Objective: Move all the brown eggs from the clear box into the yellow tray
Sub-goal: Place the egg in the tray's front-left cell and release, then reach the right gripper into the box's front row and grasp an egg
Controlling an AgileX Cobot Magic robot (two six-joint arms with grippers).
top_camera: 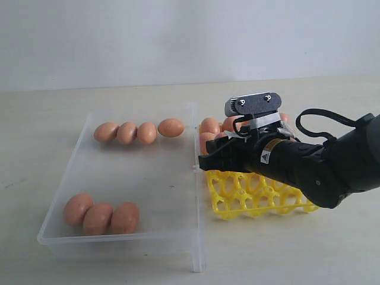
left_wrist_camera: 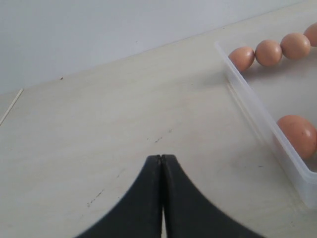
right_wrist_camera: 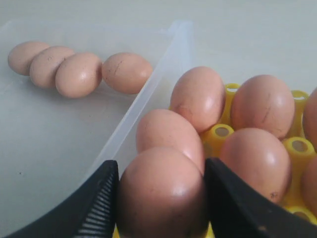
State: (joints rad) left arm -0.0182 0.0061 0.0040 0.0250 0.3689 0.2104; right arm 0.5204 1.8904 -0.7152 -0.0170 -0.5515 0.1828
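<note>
Right gripper (right_wrist_camera: pixel 161 201): I read its two black ribbed pads (right_wrist_camera: pixel 101 201) as pinching one brown egg (right_wrist_camera: pixel 161 186) by the flanks. The egg's long axis runs along the fingers, with a rounded end toward the wrist camera. In the exterior view the gripper sits over the box-side edge of the yellow tray (top_camera: pixel 252 199) and hides the egg. I cannot tell whether the egg rests in a cell.

Yellow tray: glossy plastic, an open lattice of round cups with hollow-tipped posts. It stands just beside the clear box (top_camera: pixel 148 178), on that box's right in the exterior view. The seated eggs (right_wrist_camera: pixel 198 96) stand on end with long axes upright, filling the far cells. The near rows show as bare lattice.

Clear box: transparent, colourless, shallow, rectangular, with thin low walls. Seven eggs lie on their sides in it.
- The row of four (top_camera: pixel 146 133) runs along the far wall, each egg touching the next. The end eggs point roughly along the row and the middle two lie more across it.
- The cluster of three (top_camera: pixel 98 218) sits by the near left corner, eggs touching, long axes parallel and diagonal to the walls.

All shells are smooth, matte and orange-brown, with faint dark specks.

Left gripper (left_wrist_camera: pixel 161 166): smooth black fingers pressed together with nothing between them. It hangs over the pale, lightly scuffed table (left_wrist_camera: pixel 124 114), outside the box's left wall.
</note>
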